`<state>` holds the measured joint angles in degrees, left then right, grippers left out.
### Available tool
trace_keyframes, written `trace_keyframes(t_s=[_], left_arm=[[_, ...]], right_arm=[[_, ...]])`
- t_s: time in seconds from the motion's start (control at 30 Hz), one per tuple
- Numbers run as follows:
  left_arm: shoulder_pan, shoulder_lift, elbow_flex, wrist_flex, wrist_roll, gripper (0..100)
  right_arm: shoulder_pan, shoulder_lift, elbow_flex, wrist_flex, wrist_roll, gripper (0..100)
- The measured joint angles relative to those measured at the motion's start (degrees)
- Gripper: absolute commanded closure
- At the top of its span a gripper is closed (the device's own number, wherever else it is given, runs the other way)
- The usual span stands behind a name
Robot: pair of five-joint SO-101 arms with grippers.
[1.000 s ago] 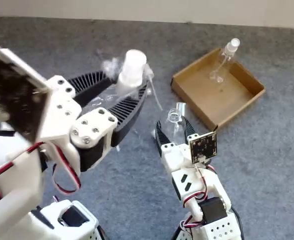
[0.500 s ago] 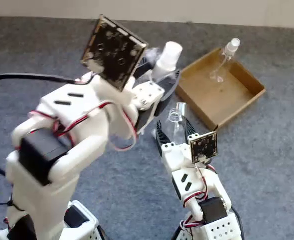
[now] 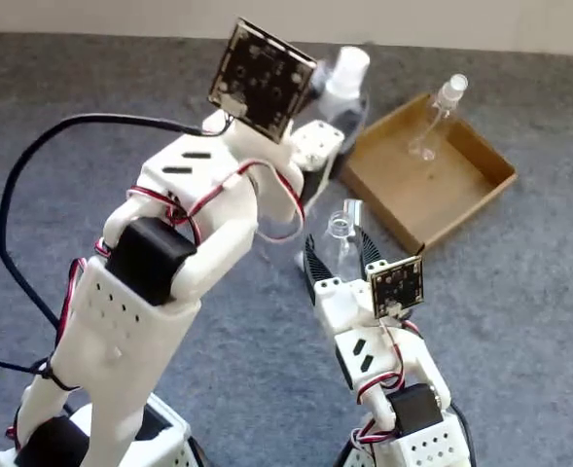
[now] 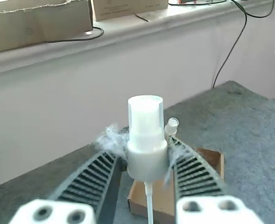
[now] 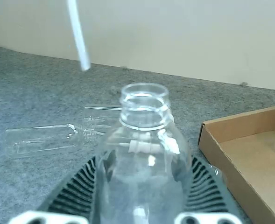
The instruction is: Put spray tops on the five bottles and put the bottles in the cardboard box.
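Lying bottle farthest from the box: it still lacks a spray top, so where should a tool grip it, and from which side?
Probably mid-length on the lying bottle, its straight body, coming from above and closing across its width. It lies on its side on the carpet, and its narrow neck sits close to a second bottle.

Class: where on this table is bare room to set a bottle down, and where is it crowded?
Free: carpet right of the right arm, nearer than the box; carpet left of the left arm; most of the box floor beside its capped bottle. Crowded: between the box, the left tool's spray top and the right tool's open bottle.
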<state>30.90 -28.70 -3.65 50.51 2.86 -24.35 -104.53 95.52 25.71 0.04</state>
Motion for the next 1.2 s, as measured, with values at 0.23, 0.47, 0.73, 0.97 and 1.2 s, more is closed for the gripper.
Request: trace_keyframes(t_s=[0.23, 0.47, 0.73, 0.97, 1.2], left_arm=[[-0.3, 0.0, 1.2, -3.6, 0.0, 100], [2.0, 0.0, 1.7, -3.8, 1.7, 100], [1.9, 0.0, 1.7, -3.8, 7.7, 100], [1.8, 0.0, 1.7, -3.8, 7.7, 100], [1.6, -0.1, 6.2, -6.1, 7.7, 100]], right_arm=[[0.0, 0.0, 0.0, 0.0, 0.0, 90.6], [0.0, 0.0, 0.0, 0.0, 0.0, 90.6], [0.0, 0.0, 0.0, 0.0, 0.0, 90.6], [0.0, 0.0, 0.0, 0.0, 0.0, 90.6], [0.0, 0.0, 0.0, 0.0, 0.0, 90.6]])
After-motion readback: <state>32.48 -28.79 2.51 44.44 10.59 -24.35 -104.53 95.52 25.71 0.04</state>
